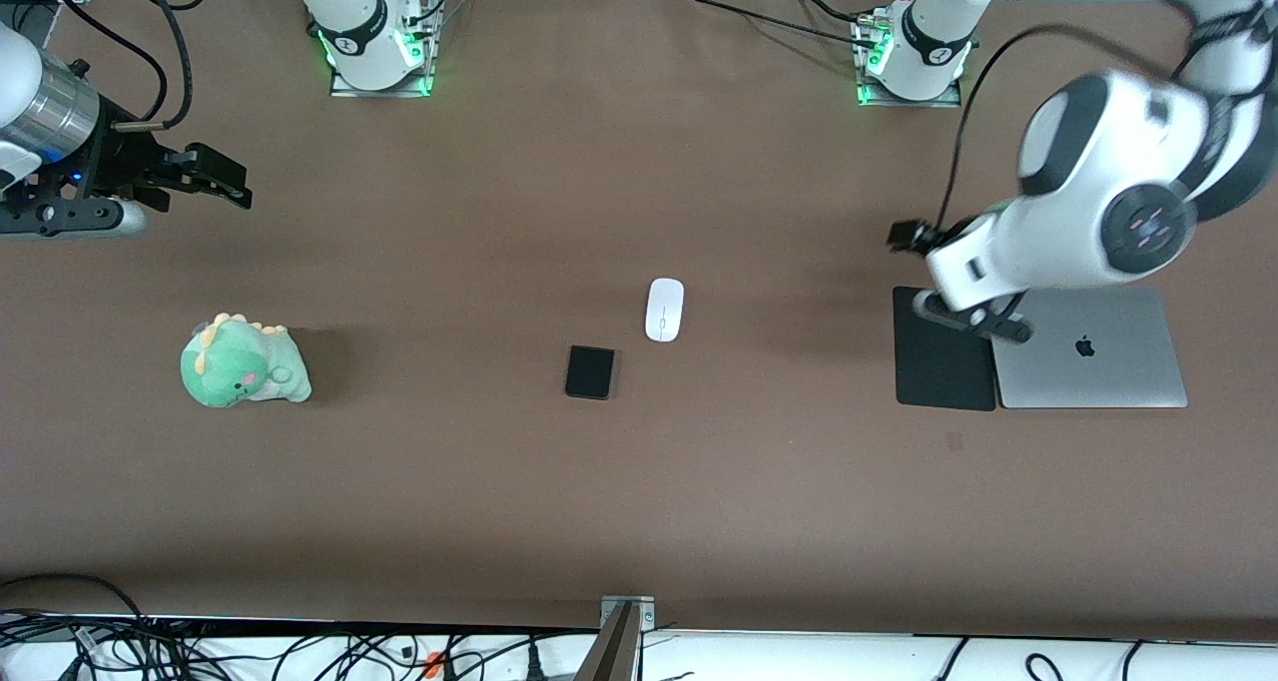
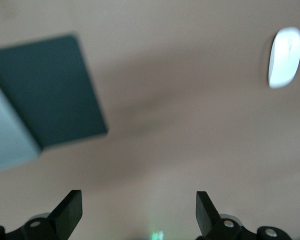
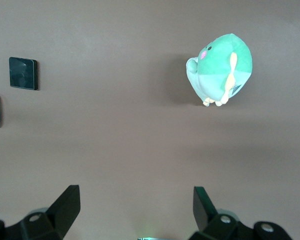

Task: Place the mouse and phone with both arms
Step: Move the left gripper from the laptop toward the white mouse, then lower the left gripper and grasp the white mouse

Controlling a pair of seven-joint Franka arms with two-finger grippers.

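Currently: mouse (image 1: 664, 310), phone (image 1: 590, 372) adjacent mid-table | left gripper (image 2: 139, 210) released over pad (image 1: 943, 349) | right gripper (image 3: 136, 207) released over table's edge | risk: glossy mouse slips; phone too flat to pinch.

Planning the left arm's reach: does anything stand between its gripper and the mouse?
Nothing visible does. The left gripper, open, hangs over the mouse pad; only bare table lies between there and the mouse.

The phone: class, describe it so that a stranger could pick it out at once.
Near the middle of the brown table lies a white mouse. The phone lies beside it, slightly nearer the front camera: a small black slab, far smaller than the black mouse pad.
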